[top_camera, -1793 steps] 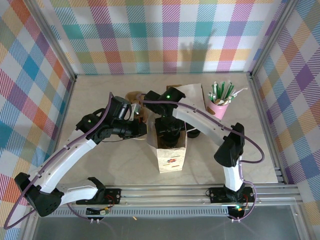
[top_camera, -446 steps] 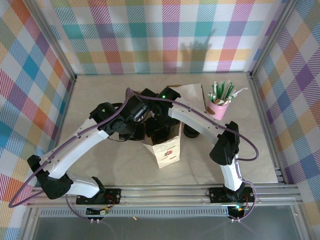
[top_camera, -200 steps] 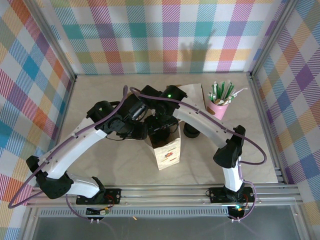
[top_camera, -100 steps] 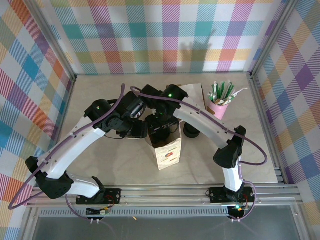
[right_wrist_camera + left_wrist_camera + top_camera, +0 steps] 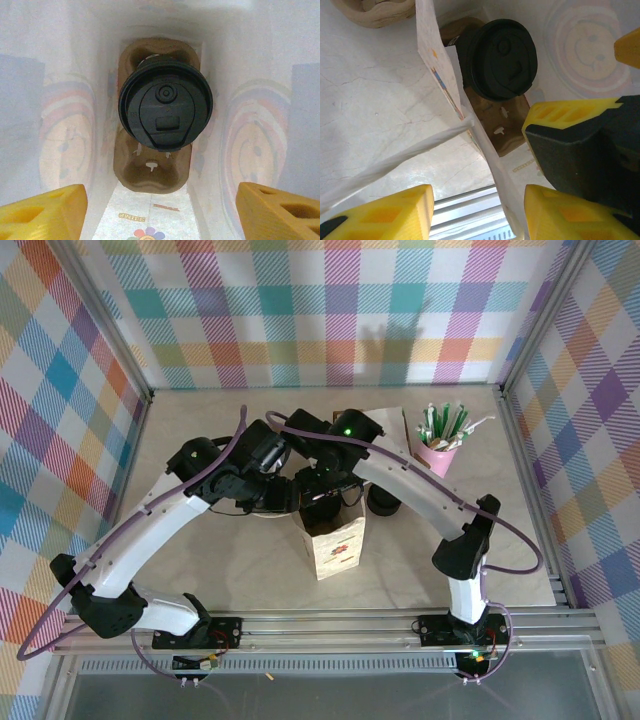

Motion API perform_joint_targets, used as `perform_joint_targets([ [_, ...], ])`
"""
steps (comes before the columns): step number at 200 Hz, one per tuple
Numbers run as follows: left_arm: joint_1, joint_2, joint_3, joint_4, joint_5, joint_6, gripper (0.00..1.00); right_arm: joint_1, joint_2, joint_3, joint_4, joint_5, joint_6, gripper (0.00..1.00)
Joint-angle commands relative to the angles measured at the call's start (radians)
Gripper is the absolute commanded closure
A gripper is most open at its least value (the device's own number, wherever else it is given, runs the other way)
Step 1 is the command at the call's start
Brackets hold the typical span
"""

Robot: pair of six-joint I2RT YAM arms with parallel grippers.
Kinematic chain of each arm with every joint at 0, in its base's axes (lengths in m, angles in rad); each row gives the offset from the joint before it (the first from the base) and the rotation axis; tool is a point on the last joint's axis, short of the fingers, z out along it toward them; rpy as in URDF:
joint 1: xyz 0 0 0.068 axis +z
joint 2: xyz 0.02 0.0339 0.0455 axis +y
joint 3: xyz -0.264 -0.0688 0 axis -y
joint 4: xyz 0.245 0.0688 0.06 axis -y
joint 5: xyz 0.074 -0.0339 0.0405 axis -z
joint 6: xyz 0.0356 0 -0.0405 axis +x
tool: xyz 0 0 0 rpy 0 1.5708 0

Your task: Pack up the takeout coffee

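Note:
The takeout coffee [image 5: 165, 110], seen from above as a round black lid, stands in one well of a brown pulp carrier [image 5: 152, 175] at the bottom of a white paper bag [image 5: 335, 545]. My right gripper [image 5: 162, 215] hangs open above the bag's mouth, nothing between its yellow fingers. In the left wrist view the coffee [image 5: 502, 57] shows inside the bag past the wall [image 5: 440, 70]. My left gripper [image 5: 475, 215] is open astride the bag's left edge, with the paper passing between its fingers untouched. In the top view both grippers crowd over the bag.
A pink cup of green-and-white straws [image 5: 440, 440] stands at the back right. A black stack of lids [image 5: 383, 502] sits just right of the bag. A brown pulp tray [image 5: 375, 12] lies left of the bag. The table's metal rail runs along the near edge.
Two seconds ago the bag already stood upright, as it does now. In the last second the right wrist has drawn slightly up and back from the bag's mouth, while the left arm barely shifted.

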Motion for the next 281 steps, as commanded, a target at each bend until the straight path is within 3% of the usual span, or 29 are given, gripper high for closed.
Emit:
perform_joint_targets([
  [1, 0.02, -0.001, 0.035, 0.073, -0.013, -0.018, 0.49, 0.032, -0.047, -0.002, -0.001, -0.045, 0.003, 0.23],
  [68, 0.031, -0.005, 0.055, 0.104, -0.004, -0.018, 0.5, 0.036, -0.06, 0.009, 0.008, -0.043, 0.014, 0.32],
  [128, 0.034, -0.027, 0.048, 0.148, 0.015, -0.009, 0.49, 0.036, -0.087, 0.001, 0.008, -0.024, 0.028, 0.27],
  [281, 0.047, -0.075, 0.069, 0.298, 0.083, 0.058, 0.49, 0.031, -0.174, 0.01, 0.045, 0.043, 0.058, 0.31],
])
